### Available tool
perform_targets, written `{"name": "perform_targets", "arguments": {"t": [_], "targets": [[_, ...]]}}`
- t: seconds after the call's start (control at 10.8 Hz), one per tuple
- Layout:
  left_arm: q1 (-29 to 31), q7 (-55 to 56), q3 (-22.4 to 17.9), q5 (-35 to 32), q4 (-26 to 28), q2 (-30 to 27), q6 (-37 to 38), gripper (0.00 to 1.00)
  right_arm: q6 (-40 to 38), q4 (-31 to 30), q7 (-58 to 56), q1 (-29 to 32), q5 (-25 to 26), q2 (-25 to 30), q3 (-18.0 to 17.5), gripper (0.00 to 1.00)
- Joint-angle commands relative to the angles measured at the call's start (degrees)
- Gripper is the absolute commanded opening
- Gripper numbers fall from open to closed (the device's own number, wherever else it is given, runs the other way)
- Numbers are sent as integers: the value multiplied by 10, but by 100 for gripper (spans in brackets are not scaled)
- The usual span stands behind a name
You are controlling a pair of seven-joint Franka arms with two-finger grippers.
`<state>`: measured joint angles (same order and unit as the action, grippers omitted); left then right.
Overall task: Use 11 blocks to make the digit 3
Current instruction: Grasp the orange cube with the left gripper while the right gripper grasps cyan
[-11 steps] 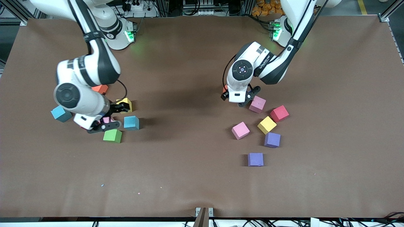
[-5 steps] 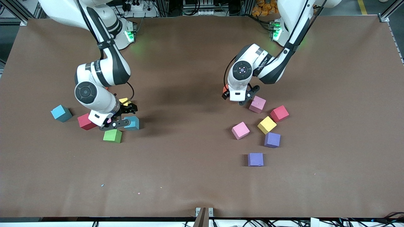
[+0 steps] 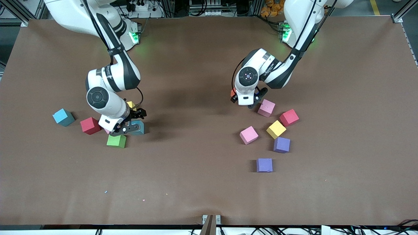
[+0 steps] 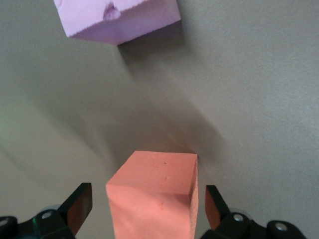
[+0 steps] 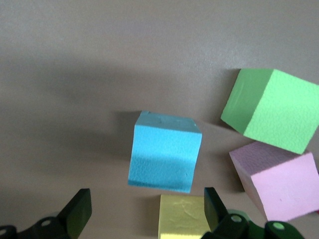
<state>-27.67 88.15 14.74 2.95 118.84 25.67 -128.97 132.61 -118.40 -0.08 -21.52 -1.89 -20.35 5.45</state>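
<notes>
Between my left gripper's (image 4: 144,214) spread jaws sat the orange block (image 4: 154,196), unpinched, resting on the surface (image 3: 196,169); my right gripper (image 5: 144,214), jaws likewise spread, hovered over the blue block (image 5: 164,157).

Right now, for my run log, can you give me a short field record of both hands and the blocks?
left hand: open, straddling the orange block, gaps either side
right hand: open, low over the blue block and yellow block
blocks: loose, in two groups, one by each hand
progress: no numeral formed yet
</notes>
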Motion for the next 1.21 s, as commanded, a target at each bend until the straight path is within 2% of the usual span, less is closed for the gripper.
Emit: {"name": "perform_targets", "arguments": {"t": [0.0, 0.09, 0.19, 0.28, 0.37, 0.56, 0.65, 0.74, 0.84, 0.93, 1.02, 1.11], "targets": [[-6, 34, 0, -12, 3, 9, -22, 100, 35, -2, 4, 1, -9, -14, 3, 100], [-8, 40, 0, -13, 2, 10, -25, 100, 45, 1, 4, 5, -9, -21, 4, 100], [-9, 41, 0, -12, 0, 13, -30, 84, 60, 2, 6, 8, -9, -30, 4, 100], [-8, 41, 0, -13, -8, 19, -32, 52, 70, 2, 13, 7, -9, -39, 4, 100], [-11, 33, 0, -14, -18, 19, -36, 30, 74, 4, 16, 7, -9, -48, 4, 100], [-34, 17, 0, -49, -42, 32, -37, 6, 75, 5, 26, 6, -9, -63, 4, 100], [-54, 15, 0, -58, -56, 35, -37, 5, 73, 5, 38, 2, -9, -65, 4, 100], [-70, 4, 0, -61, -70, 42, -36, 6, 71, 5, 46, 0, -9, -66, 3, 85], [-97, -19, 0, -61, -83, 46, -36, 8, 65, 5, 46, 0, -9, -65, 3, 50], [-120, -58, -1, -65, -92, 49, -36, 11, 62, 5, 38, 1, -8, -61, 3, 31], [-127, -122, 0, -82, -102, 52, -35, 11, 56, 5, 15, 1, -8, -54, 3, 24], [-145, -168, 0, -84, -106, 52, -35, 11, 44, 5, -30, 1, -7, -42, 3, 23]]}}
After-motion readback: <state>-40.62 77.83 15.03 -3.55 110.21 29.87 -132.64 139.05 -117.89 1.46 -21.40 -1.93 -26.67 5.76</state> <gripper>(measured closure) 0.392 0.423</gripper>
